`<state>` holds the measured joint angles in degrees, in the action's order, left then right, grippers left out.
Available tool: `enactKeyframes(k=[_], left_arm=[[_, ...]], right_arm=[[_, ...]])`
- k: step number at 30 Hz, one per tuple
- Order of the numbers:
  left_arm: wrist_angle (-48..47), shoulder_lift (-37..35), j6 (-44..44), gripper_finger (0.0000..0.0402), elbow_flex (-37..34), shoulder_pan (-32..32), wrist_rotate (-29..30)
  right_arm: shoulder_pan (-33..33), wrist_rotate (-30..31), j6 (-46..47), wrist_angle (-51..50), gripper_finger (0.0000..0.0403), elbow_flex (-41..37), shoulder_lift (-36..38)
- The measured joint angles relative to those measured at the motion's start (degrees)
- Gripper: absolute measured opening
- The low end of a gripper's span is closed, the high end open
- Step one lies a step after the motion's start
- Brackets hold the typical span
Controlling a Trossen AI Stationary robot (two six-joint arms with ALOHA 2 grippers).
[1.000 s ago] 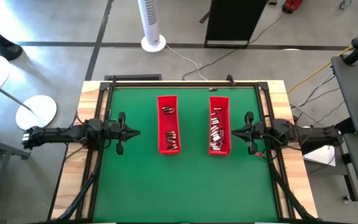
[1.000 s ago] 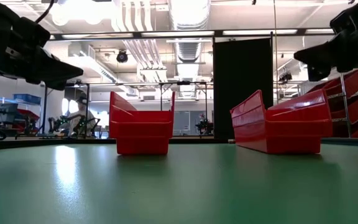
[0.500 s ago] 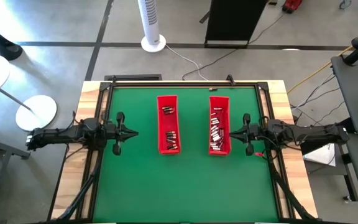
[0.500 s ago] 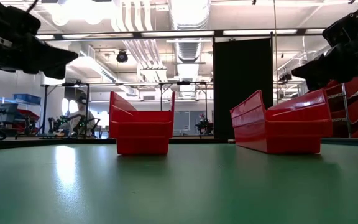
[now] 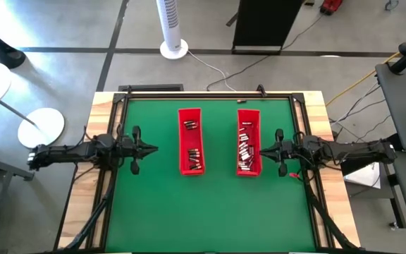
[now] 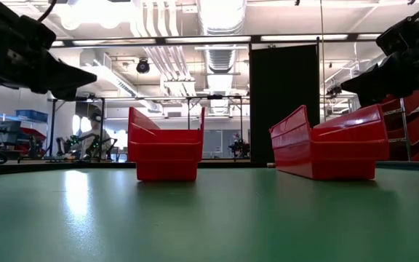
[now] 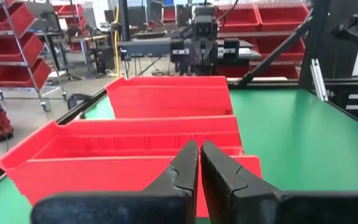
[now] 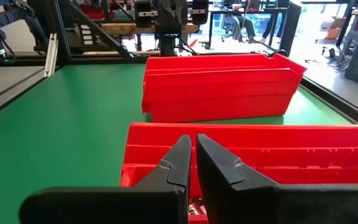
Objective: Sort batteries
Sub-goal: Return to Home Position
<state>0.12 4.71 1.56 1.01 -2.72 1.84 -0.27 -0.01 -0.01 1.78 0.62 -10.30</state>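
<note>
- The left gripper (image 5: pixel 155 149) hangs over the table (image 5: pixel 210 204) on its own side. It is clear of the left red tray (image 5: pixel 180 141), with open green between them. Its fingers are drawn together to a thin slit and nothing is between them.
- The right gripper (image 5: pixel 261 149) is closed and empty in the same way. It sits just beside the outer wall of the right red tray (image 5: pixel 259 134), and the low view puts it about level with that tray's rim or a little above.
- The batteries (image 5: pixel 244 150) all but one lie inside the two trays: a thick scatter in the right one, and two smaller clusters in the left. I can see one loose on the green near the back frame, behind the right tray.
- To do the homing well, I judge the right arm should go straight back from the tray at its present height or higher (a dip or sideways swing there could nudge the wall and shift the sorted batteries).
- The left arm has more room. A level retreat along its own line looks safest.
- Fingers are best kept closed on the way back, with both arms moving outward and apart from each other.
- No brand, label or writing can be read on the trays, the arms or the table. Things in the room behind are too far off to read.
</note>
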Motion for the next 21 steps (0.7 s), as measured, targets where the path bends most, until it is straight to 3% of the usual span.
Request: enactKeyframes(k=[21], left_arm=[[0.16,4.73,0.04,0.0,0.09,0.0,0.2]], right_arm=[[0.0,0.0,0.0,0.01,0.0018,0.0,0.02]])
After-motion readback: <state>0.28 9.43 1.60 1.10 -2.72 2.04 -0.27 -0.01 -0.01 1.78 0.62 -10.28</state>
